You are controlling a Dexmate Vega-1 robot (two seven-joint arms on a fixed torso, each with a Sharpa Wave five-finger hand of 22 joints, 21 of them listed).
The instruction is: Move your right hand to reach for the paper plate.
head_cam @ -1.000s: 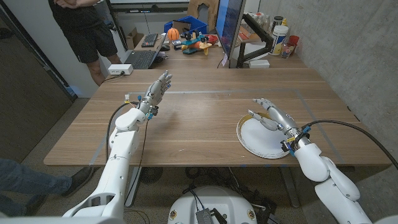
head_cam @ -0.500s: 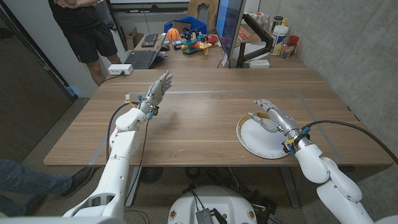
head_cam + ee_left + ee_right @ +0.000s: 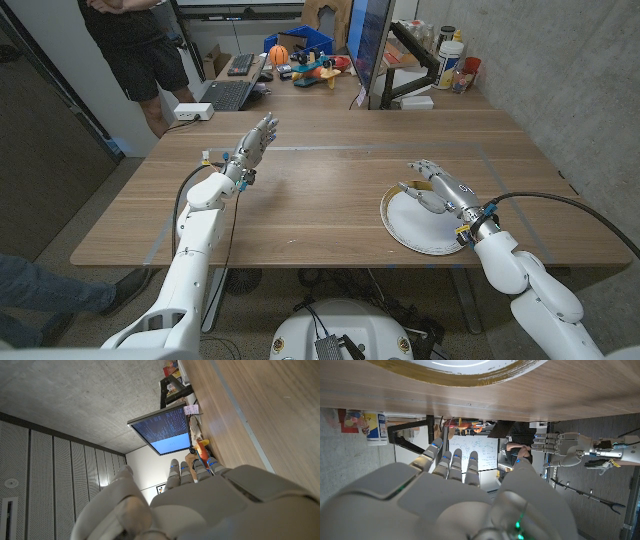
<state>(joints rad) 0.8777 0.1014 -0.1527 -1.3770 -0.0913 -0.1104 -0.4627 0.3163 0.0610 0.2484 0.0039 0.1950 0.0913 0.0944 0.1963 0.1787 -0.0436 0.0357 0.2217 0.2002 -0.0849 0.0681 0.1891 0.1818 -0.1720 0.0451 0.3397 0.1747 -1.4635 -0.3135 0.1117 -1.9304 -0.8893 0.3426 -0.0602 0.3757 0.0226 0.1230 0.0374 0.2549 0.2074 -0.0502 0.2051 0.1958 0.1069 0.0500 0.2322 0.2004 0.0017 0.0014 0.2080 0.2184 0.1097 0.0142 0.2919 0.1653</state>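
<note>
No text, label, brand, number or sign can be read anywhere. A monitor (image 3: 170, 429) seen from the left wrist, at about 12 o'clock from that hand, shows rows of pale lines on a dark blue screen, too small to make out. A white container (image 3: 376, 428) seen from the right wrist has a printed label, blurred beyond reading.
</note>
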